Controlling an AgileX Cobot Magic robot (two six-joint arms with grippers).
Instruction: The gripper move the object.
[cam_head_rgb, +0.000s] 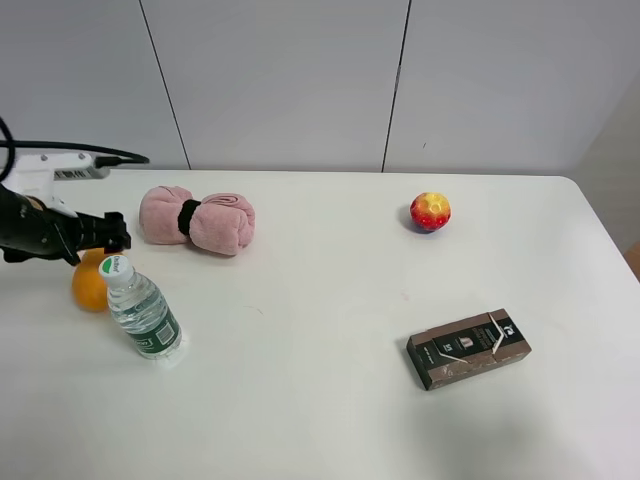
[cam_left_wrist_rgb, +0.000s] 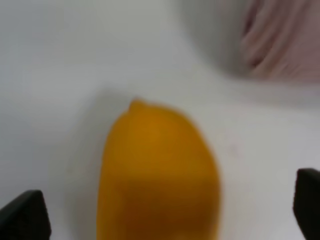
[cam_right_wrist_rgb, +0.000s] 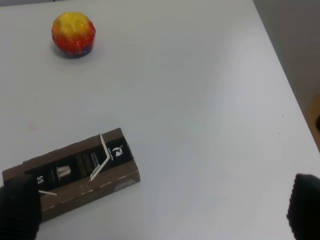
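Left gripper (cam_head_rgb: 112, 232) hangs over the orange-yellow mango (cam_head_rgb: 88, 286) on the desk (cam_head_rgb: 300, 410), jaws spread wide either side, gripping nothing. Water bottle (cam_head_rgb: 142, 312) just beside it.

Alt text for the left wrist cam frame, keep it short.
A blurred orange-yellow oval fruit lies on the white table between the black fingertips of the open left gripper, neither tip touching it. Part of a pink rolled towel shows beyond the fruit.
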